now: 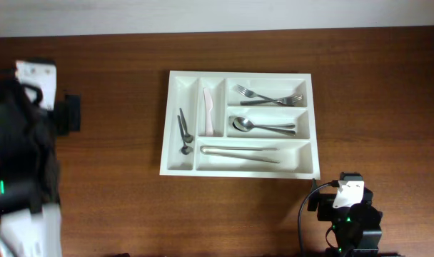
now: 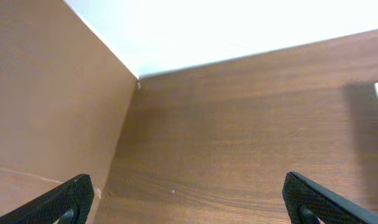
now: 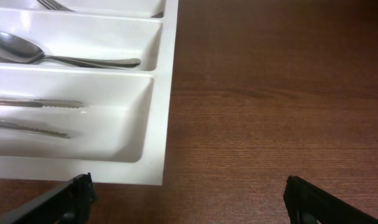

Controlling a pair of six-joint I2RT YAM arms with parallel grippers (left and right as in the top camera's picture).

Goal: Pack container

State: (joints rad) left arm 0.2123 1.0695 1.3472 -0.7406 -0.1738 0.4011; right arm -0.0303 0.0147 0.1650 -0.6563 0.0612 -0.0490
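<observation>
The white cutlery container (image 1: pixel 175 76) lies in the middle of the table. It holds two forks (image 1: pixel 270 96), spoons (image 1: pixel 263 127), tongs (image 1: pixel 240 152), a white knife (image 1: pixel 209 107) and two small dark spoons (image 1: pixel 183 131). Its near right corner (image 3: pixel 167 93) shows in the right wrist view, with a spoon (image 3: pixel 52 56) and the tongs (image 3: pixel 33 115). My right gripper (image 3: pixel 188 202) is open and empty, just near of that corner. My left gripper (image 2: pixel 189 202) is open and empty over bare wood at the far left.
The left arm (image 1: pixel 21 150) fills the left side of the overhead view. The right arm's base (image 1: pixel 349 214) sits at the front edge, right of the container. A wall panel (image 2: pixel 52 93) and the table's back edge show in the left wrist view.
</observation>
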